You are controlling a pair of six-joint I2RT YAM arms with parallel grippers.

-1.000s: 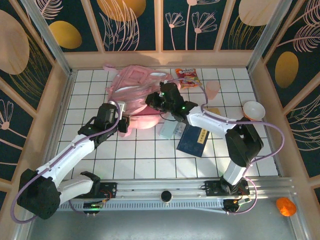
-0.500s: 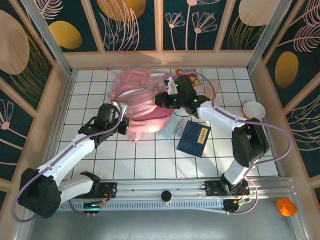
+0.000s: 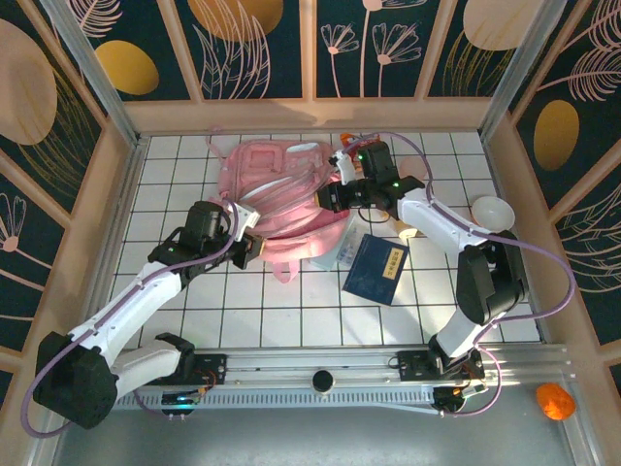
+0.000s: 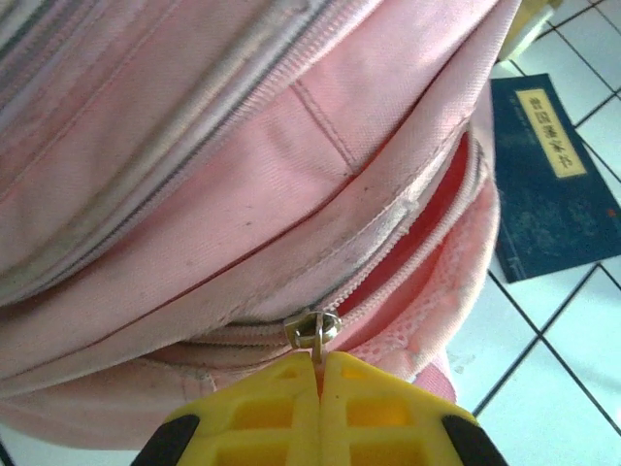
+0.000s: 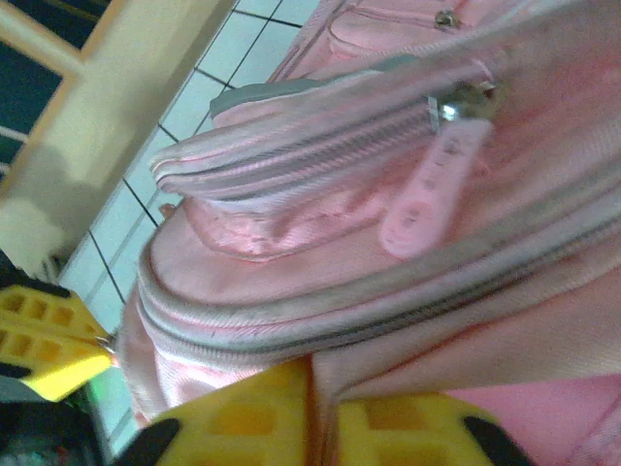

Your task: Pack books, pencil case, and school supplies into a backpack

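Observation:
The pink backpack [image 3: 277, 189] lies at the back middle of the table. Its main zip is partly open and red lining [image 4: 439, 209] shows in the gap. My left gripper [image 3: 254, 248] [image 4: 318, 364] is shut on the metal zipper pull [image 4: 312, 330] at the bag's near edge. My right gripper [image 3: 330, 199] [image 5: 325, 386] is slightly open at a fold of the backpack's pink fabric [image 5: 408, 364] at its right side. The navy book [image 3: 376, 270] [image 4: 553, 184] lies flat to the right of the bag. The pale blue-green pencil case [image 3: 347, 250] pokes out from under the bag's right edge.
A white bowl [image 3: 492, 212] stands near the right wall. A red-orange snack packet [image 3: 345, 142] peeks out behind the right arm at the back. Wooden walls [image 3: 310, 115] ring the tiled floor. My left gripper's yellow fingers [image 5: 44, 345] show past the bag.
My right gripper has moved right, dragging the bag's fabric with it. The backpack has spread rightward over part of the pencil case. My left gripper stayed on the zipper pull and shifted slightly right.

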